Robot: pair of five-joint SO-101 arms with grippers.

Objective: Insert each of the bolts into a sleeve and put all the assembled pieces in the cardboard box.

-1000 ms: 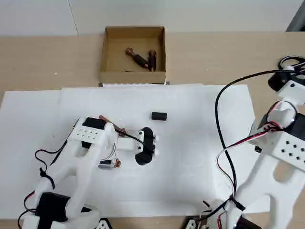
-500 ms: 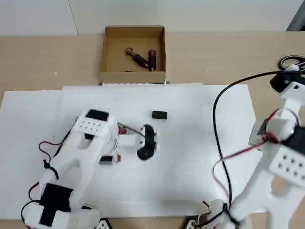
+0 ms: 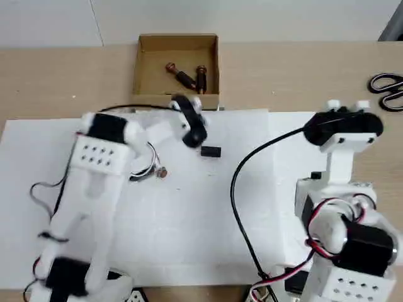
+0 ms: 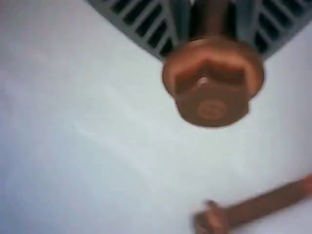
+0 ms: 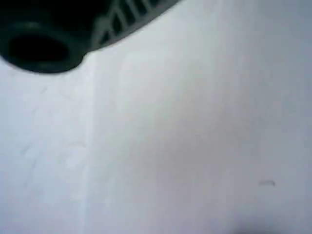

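High view first: shows the left gripper now lifted off the middle of the white paper sheet and swung up beside the front wall of the brown open-topped cardboard box. Also shows the right gripper pulled in from the table edge over the sheet. Shows two bolt-in-sleeve assemblies in the box, and one loose black cylindrical sleeve and one loose copper-coloured metal bolt apart on the sheet. Left wrist view: shows jaws clamped on a second copper hex-head bolt, up off the sheet. Right wrist view: looks like a second black hollow sleeve pinched at the jaws. Makes four bolts, four sleeves total. Probably means lining up a mid-air insert, two pairs left.
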